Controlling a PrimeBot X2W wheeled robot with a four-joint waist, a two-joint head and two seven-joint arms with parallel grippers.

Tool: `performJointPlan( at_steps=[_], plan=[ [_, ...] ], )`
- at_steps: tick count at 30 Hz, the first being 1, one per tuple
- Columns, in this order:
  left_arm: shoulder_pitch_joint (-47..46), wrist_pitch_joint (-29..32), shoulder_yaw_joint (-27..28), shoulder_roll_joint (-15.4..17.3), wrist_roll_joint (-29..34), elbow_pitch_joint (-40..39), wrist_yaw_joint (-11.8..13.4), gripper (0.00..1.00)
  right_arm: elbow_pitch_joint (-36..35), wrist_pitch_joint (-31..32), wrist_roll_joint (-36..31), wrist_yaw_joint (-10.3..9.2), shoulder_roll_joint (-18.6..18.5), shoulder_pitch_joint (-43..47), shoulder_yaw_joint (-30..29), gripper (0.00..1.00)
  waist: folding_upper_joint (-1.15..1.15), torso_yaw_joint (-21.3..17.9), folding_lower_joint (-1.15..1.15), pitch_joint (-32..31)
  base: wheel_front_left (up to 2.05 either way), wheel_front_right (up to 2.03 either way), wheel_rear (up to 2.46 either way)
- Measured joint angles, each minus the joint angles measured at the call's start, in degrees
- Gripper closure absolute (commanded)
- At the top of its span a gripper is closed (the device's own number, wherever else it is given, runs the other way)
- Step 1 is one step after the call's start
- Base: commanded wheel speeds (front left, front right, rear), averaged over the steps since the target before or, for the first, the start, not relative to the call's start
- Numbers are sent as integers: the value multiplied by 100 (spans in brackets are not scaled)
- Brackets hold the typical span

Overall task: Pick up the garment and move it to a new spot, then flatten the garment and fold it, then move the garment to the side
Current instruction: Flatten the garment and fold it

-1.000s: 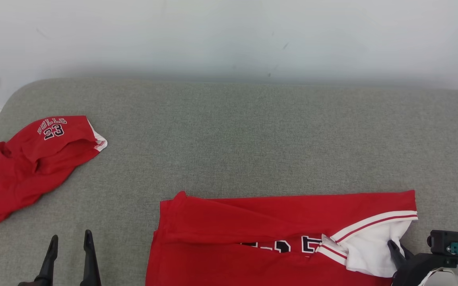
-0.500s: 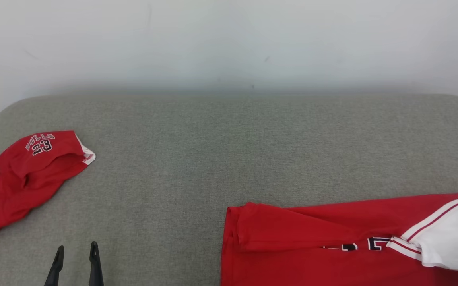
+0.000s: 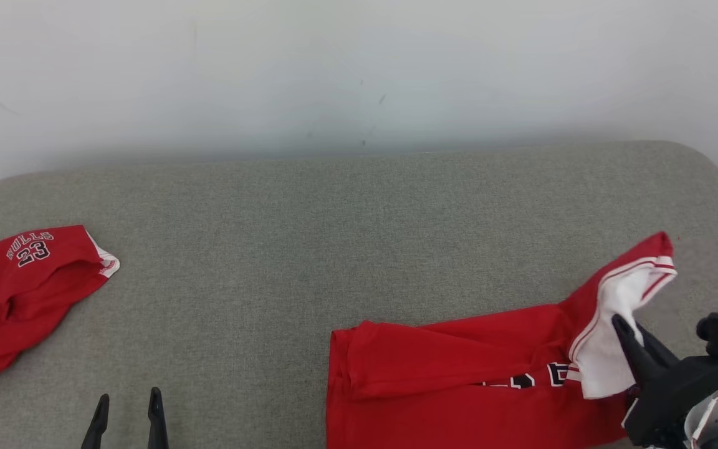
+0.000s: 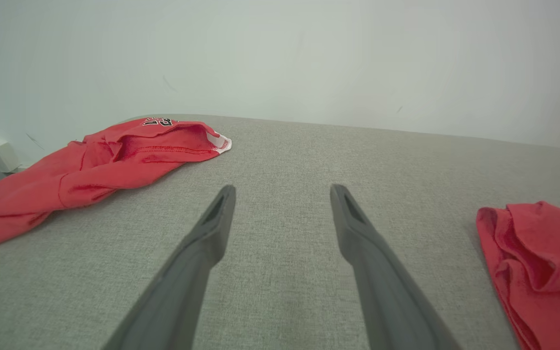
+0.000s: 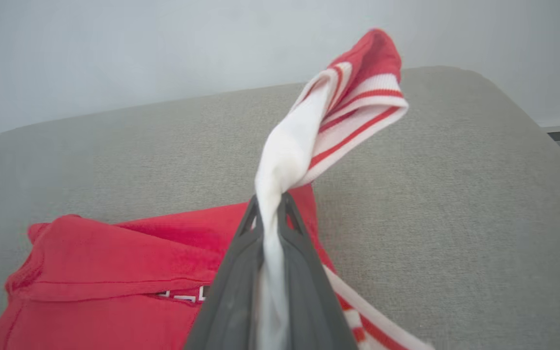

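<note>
Red garment (image 3: 446, 368) low at five o'clock on the grey pad (image 3: 359, 237), white edge pinched tight in the right gripper (image 3: 627, 327). Empty left gripper (image 3: 129, 394) at seven o'clock, fingers wide. Looks like the moving step. Next: lift gently, no snagging.

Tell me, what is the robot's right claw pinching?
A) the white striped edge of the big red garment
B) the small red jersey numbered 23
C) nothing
A: the right gripper is shut on the white striped trim of the garment, raised off the grey cushion.
</note>
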Motion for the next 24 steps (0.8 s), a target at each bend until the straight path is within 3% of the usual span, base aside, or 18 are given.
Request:
performJointPlan(
  at_steps=[5, 9, 15, 24],
  plan=[
    [-51, 0, -114, -3, -42, 47, -1, 0, -705, 326, 76, 0, 368, 22, 468, 100, 0, 77, 0, 9, 0, 0, 0],
    [-89, 0, -164, -2, -53, 98, -1, 0, -870, 403, 81, 0, 621, -29, 812, 100, 0, 209, 0, 34, 0, 0, 0],
    [-199, 0, -349, -2, -69, 186, -2, 0, -730, 403, 11, 0, 998, -164, 1212, 100, 0, 490, 0, 81, 0, 0, 0],
    [-355, 0, -537, -1, -165, 279, -2, 0, 23, 125, -427, 0, 1332, -256, 1684, 100, 0, 865, 0, 202, 0, 0, 0]
  ],
)
